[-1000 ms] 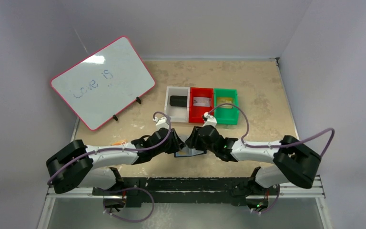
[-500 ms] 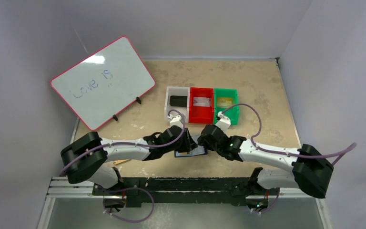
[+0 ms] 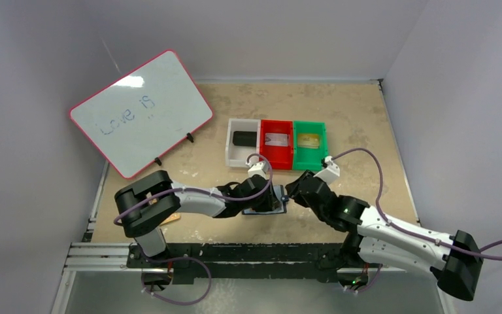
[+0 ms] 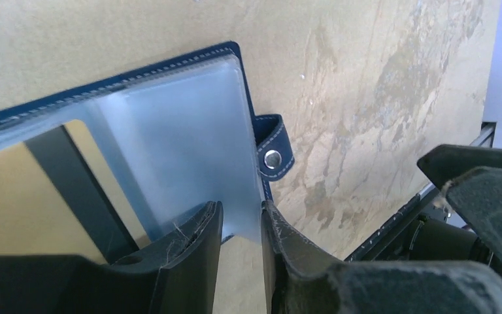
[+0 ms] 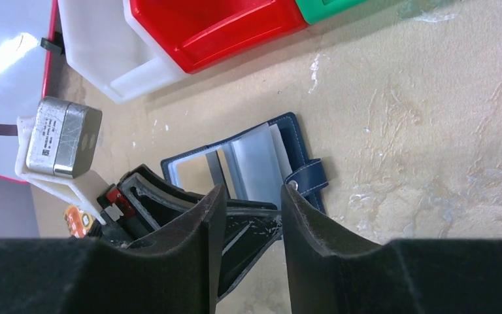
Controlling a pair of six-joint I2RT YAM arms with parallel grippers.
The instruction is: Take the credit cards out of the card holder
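The wallet (image 5: 295, 147) lies open and flat on the table (image 3: 353, 118), near the front edge and between the two arms, a little in front of the bins. It is navy with pale stitching. A frosted plastic sleeve (image 4: 183, 137) covers its right half, and the snap tab (image 4: 273, 154) sticks out from that side onto bare table. In the left half a tan surface crossed by a dark band (image 4: 72, 183) shows; I cannot tell whether that is a card.

The left gripper (image 4: 240, 212) reaches in from the left, with its fingertips at the near corner of the sleeve. Its jaws stand narrow, a slim gap between them, and the sleeve's edge runs into that gap. I cannot tell whether they pinch it or only press on it.

The right gripper (image 5: 251, 196) is just to the right of the wallet and above it. Its jaws stand partly apart with nothing between them.

Behind the wallet three bins sit side by side, touching. The white bin (image 3: 233, 152) on the left holds a dark card (image 3: 243, 138). The red bin (image 3: 276, 157) in the middle holds a pale card (image 3: 276, 139). The green bin (image 3: 311, 159) on the right holds a gold card (image 3: 308, 140).

At the back left a red-framed whiteboard (image 3: 140, 111) stands tilted on small feet, with faint handwriting on it, its right corner close to the white bin.
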